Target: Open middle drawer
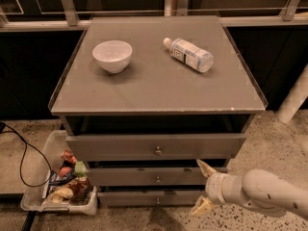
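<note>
The grey-brown cabinet has three drawers stacked in front. The middle drawer (pixel 144 176) is a wide shallow front with a small round metal knob (pixel 157 179) at its centre, below the top drawer (pixel 120 146) and above the bottom drawer (pixel 139 198). All three stand pushed in. My gripper (pixel 203 187) is at the lower right, in front of the middle drawer's right end, to the right of the knob. Its two pale fingers are spread apart, one up and one down, holding nothing.
A white bowl (pixel 112 56) and a lying plastic bottle (pixel 188 54) rest on the cabinet top (pixel 159 90). A clear bin (pixel 36 196) with snacks sits on the floor at the left, beside a black cable (pixel 21 158). A white post (pixel 294 100) stands at right.
</note>
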You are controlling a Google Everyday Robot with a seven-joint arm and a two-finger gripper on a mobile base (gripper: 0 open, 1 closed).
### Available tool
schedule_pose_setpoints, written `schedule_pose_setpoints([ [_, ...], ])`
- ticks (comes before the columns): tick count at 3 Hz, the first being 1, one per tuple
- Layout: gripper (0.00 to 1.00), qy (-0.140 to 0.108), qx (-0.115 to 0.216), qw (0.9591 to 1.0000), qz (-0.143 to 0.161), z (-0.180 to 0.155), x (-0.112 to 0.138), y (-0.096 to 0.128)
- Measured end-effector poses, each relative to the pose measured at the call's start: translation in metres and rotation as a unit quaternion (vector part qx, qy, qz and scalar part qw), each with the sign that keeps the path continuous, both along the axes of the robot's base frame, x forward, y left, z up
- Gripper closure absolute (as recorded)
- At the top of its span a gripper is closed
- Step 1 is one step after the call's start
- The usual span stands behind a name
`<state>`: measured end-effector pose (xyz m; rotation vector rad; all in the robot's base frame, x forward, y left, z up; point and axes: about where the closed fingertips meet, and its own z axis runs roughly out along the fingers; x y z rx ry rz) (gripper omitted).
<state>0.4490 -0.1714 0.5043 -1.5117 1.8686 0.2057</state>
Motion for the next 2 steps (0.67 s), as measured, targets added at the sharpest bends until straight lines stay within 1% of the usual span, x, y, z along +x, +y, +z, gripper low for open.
schedule_pose_setpoints([
  [1,0.0,-0.003,-0.002,0.9999,-0.009,-0.028,0.009,-0.004],
  [2,0.0,-0.014,0.001,0.9998,-0.017,-0.044,0.021,-0.01],
])
